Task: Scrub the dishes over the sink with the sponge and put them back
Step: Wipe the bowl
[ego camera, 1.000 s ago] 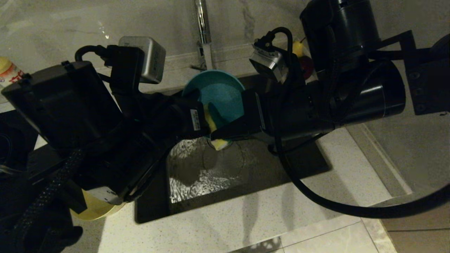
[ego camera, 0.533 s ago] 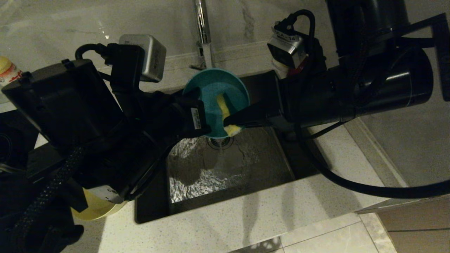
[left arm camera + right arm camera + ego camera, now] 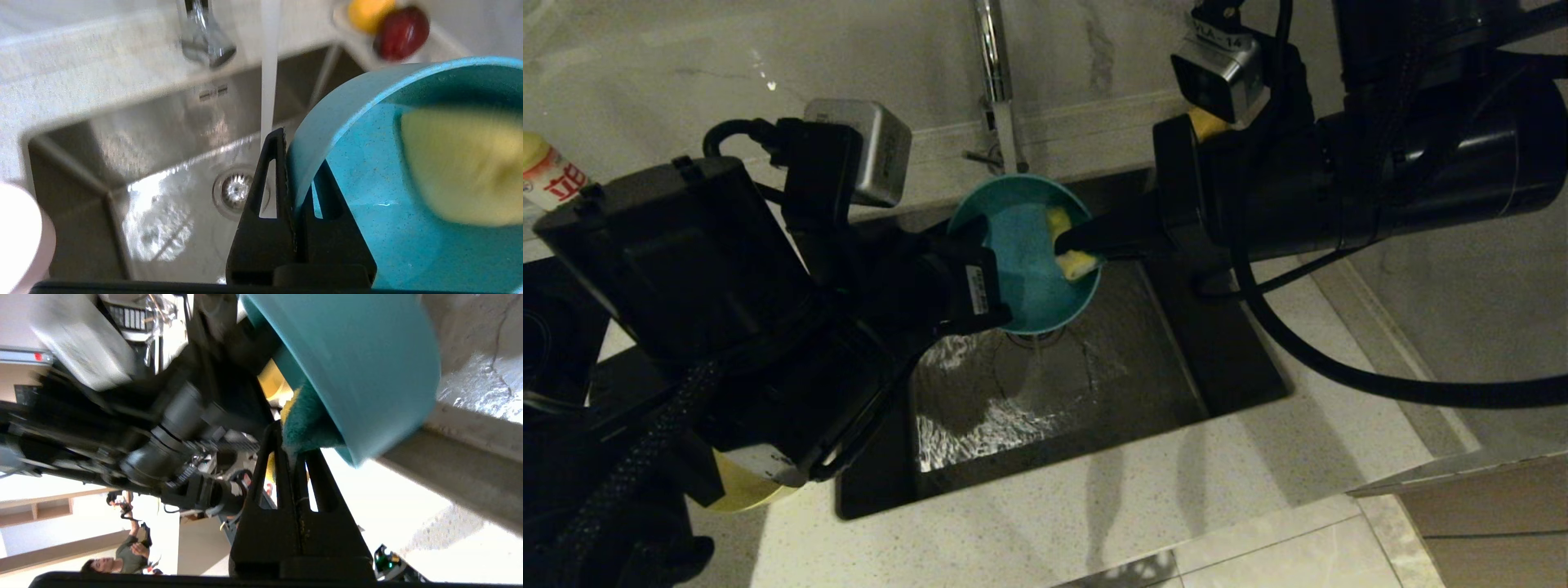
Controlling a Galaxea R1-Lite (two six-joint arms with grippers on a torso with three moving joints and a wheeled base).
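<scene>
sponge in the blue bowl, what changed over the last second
The right gripper, shut on the sponge, swept it from the blue bowl's lower rim up and to the right, to its right inside. The left gripper kept pinching the bowl's rim, tilted over the sink; water still runs.

Sponge (image 3: 1072, 245) now higher in the blue bowl (image 3: 1025, 269), near its right rim.

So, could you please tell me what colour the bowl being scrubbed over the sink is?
Light blue, leaning teal. The bowl shows best in the left wrist view.
</scene>
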